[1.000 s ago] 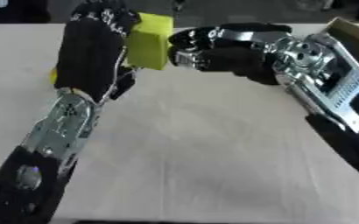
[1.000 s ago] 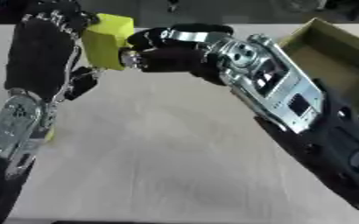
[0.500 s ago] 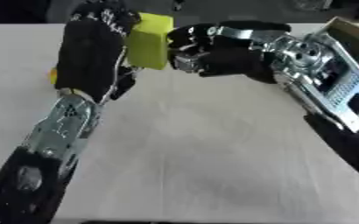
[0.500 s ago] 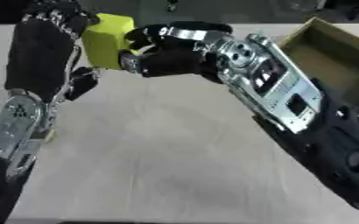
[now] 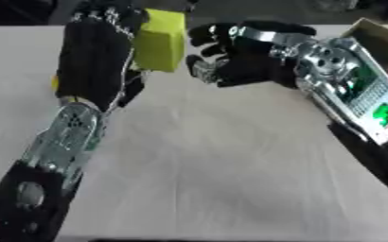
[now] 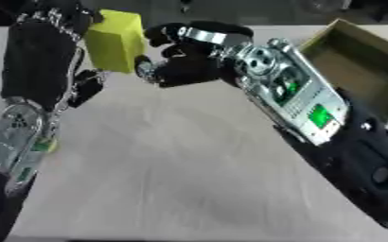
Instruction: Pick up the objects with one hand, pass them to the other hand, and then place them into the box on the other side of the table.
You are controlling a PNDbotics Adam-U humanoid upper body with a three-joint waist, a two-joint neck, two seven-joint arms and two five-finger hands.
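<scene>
We see 2 arms with black shells and silver round joints. The left hand (image 5: 98, 56) and right hand (image 5: 239, 59) are black; the right forearm carries green-lit markings

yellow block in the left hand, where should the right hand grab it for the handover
Judging from the pose, take the yellow block by its exposed right half, coming in from the right. The left hand covers its left side, while the flat right and front faces stand clear, facing the right hand, which waits beside it with fingers parted.
</scene>
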